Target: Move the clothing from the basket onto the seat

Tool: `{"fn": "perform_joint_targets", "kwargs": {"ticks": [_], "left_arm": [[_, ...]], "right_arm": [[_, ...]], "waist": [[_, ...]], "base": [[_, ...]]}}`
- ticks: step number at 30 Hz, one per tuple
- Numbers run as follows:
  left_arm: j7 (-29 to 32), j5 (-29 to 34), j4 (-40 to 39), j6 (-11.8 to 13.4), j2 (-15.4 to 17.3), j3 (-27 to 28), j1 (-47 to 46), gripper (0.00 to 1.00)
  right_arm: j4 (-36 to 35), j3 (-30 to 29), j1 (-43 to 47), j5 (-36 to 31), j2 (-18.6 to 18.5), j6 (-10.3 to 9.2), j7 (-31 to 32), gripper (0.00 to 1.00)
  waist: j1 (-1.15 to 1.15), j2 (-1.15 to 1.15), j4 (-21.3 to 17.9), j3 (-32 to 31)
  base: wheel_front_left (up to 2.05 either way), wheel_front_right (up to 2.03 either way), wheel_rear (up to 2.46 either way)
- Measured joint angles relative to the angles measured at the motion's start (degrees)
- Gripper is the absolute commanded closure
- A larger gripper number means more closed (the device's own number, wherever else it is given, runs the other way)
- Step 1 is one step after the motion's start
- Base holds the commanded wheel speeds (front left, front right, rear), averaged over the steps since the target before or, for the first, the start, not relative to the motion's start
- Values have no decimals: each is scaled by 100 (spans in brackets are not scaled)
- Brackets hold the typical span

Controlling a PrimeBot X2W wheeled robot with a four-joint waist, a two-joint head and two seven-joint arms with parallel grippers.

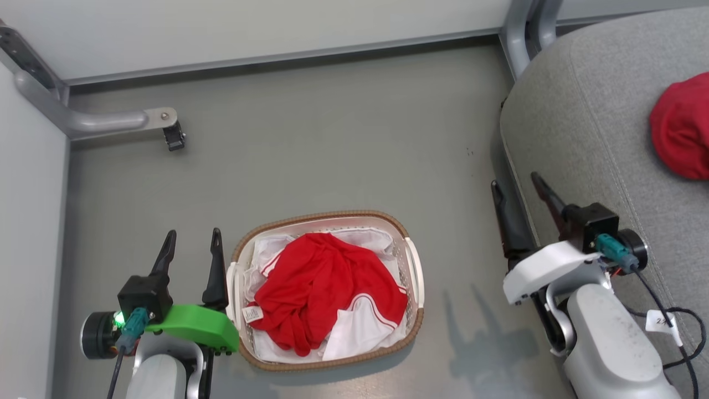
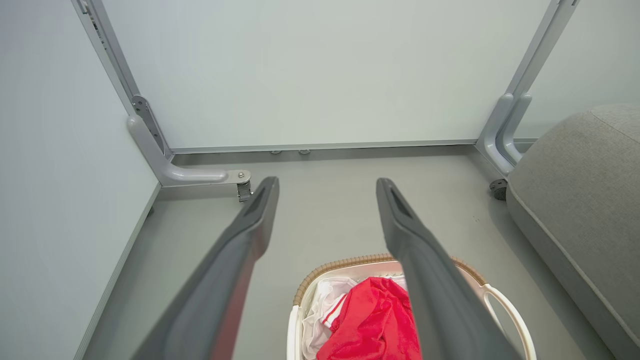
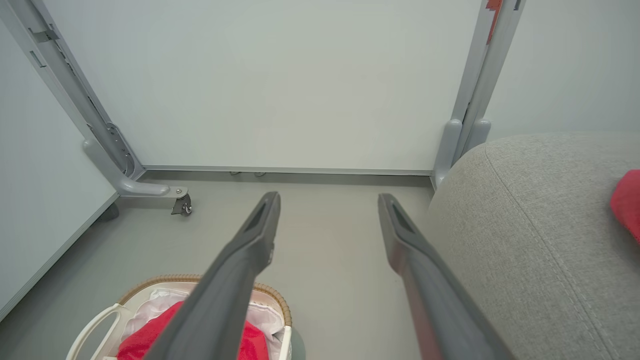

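Floor gap (image 1: 460, 233) (open) between basket (image 1: 332, 214) and seat (image 1: 581, 111)

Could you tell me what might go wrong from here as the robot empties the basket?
1. The liner lies crumpled around the clothing, so the open left gripper might pinch both and drag the basket.
2. The bunched clothing could trail and snag the rim.
3. The right gripper hangs close to the edge of the seat and could brush it when swinging.

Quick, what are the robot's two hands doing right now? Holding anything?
Left gripper: open, fingers apart, holding nothing.
Right gripper: open, fingers apart, holding nothing.
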Motion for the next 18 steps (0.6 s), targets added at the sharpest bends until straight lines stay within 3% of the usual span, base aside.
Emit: {"fn": "perform_joint_targets", "kwargs": {"ticks": [18], "left_arm": [[0,-144,-372,241,-4,-16,1055,0]], "right_arm": [[46,-44,1098,9,132,0,0,0]], "waist": [[0,0,187,-857]], "base": [[0,0,0]]}}
